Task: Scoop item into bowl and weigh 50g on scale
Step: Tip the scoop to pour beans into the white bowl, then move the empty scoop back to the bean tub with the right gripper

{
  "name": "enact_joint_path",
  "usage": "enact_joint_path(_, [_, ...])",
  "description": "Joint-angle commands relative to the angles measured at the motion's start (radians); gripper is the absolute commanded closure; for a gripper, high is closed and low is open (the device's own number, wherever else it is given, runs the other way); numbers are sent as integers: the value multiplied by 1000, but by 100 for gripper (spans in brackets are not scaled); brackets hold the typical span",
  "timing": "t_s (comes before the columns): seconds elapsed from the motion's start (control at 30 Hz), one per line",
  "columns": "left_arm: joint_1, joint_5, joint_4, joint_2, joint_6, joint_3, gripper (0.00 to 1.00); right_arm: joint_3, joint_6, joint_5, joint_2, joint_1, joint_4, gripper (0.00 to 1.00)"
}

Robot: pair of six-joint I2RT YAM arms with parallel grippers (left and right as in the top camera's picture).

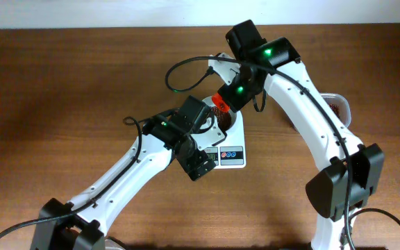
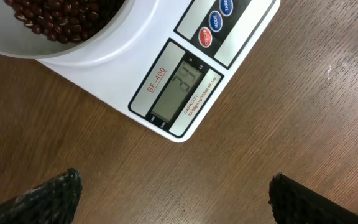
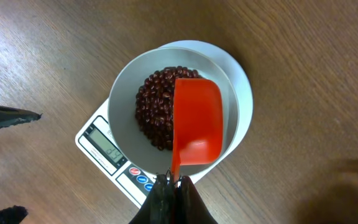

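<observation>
Tabletop (image 1: 61, 83) of brown wood grain is shown in all views. At the left, the left gripper (image 2: 173, 205) is held released, its two dark fingers (image 2: 48, 196) spread wide with nothing between them. It is positioned above the bare wood just in front of the scale (image 2: 247, 37), apart from it. The scale is laid flat on the tabletop near the centre. Its grey display (image 2: 178, 87) shows digits that cannot be read with certainty. Three round buttons (image 2: 216, 22), one red and two blue, are set beside the display.

The bowl (image 3: 120, 106) is seated upright on the round platform of the scale. The item (image 3: 154, 106) is contained in the bowl as a loose heap of dark reddish-brown beans that covers the bottom and lies well below the rim.

An orange-red scoop (image 3: 197, 121) is held over the side of the bowl away from the display, so that part of the heap is hidden beneath it. The handle of the scoop is clamped in the right gripper (image 3: 169, 183), whose jaws are pressed tight on it above the far right rim of the bowl.

At the far right of the overhead view, a clear plastic tub (image 1: 344, 104) is partly hidden behind the right arm (image 1: 311, 97). More of the same beans are seen inside it, well apart from the scale.
</observation>
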State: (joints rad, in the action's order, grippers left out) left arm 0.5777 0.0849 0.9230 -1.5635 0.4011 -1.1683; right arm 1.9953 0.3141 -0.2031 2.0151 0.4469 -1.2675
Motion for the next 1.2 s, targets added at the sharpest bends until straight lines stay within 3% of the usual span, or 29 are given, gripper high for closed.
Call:
enact_joint_path(0.0, [3, -3, -2, 6, 13, 7, 1, 38, -31, -40, -22, 3, 18, 96])
enact_joint_path(0.07, [3, -3, -2, 6, 13, 7, 1, 38, 73, -55, -22, 17, -8, 96])
enact_joint_path(0.13, [3, -3, -2, 6, 13, 7, 1, 40, -38, 60, -22, 18, -8, 96])
enact_joint_path(0.23, [3, -3, -2, 6, 13, 7, 1, 40, 14, -29, -22, 19, -10, 96])
enact_joint_path(0.37, [3, -3, -3, 6, 13, 7, 1, 40, -74, -42, -22, -18, -9, 96])
enact_joint_path(0.53, [3, -3, -2, 6, 13, 7, 1, 42, -72, -343, -23, -156, -59, 96])
enact_joint_path(0.67, [3, -3, -2, 6, 13, 7, 1, 42, -72, -355, -23, -297, -157, 96])
enact_joint_path(1.0, [3, -3, -2, 6, 13, 7, 1, 31, -73, -309, -21, -657, -260, 96])
enact_joint_path(1.17, [3, -3, -2, 6, 13, 7, 1, -24, -158, -31, -13, -718, -257, 96])
